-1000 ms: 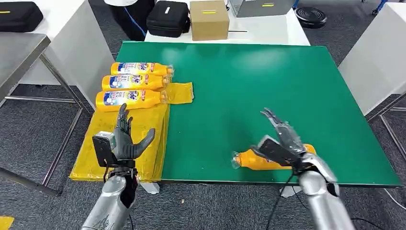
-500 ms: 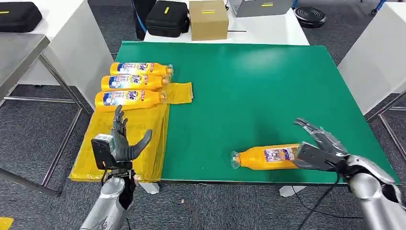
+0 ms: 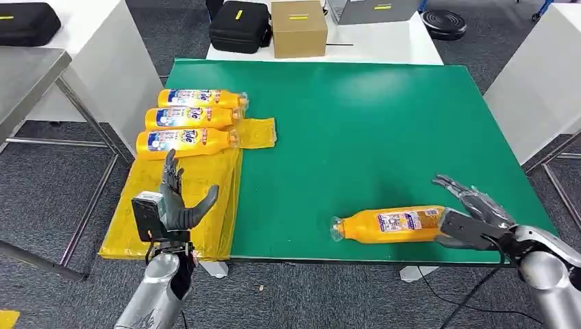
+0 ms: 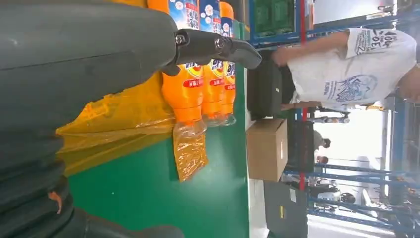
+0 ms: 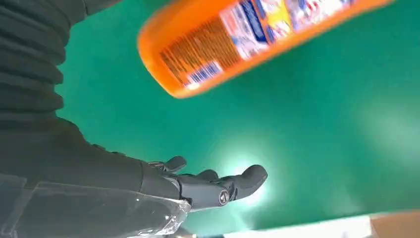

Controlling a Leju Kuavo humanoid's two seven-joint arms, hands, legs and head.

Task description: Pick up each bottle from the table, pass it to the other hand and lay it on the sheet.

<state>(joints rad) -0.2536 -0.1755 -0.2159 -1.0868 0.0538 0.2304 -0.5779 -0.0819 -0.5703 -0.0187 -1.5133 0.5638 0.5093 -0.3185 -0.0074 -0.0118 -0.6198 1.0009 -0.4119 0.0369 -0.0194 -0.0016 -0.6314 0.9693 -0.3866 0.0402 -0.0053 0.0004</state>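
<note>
Right robot hand (image 3: 473, 214) has swung off the bottle (image 3: 390, 225) to its base, open; left robot hand (image 3: 175, 202) open, waiting; grasp pending

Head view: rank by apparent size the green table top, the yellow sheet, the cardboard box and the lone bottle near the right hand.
1. Green table top
2. Yellow sheet
3. Lone bottle and cardboard box: too close to rank, and the box sits farther from the camera.
</note>
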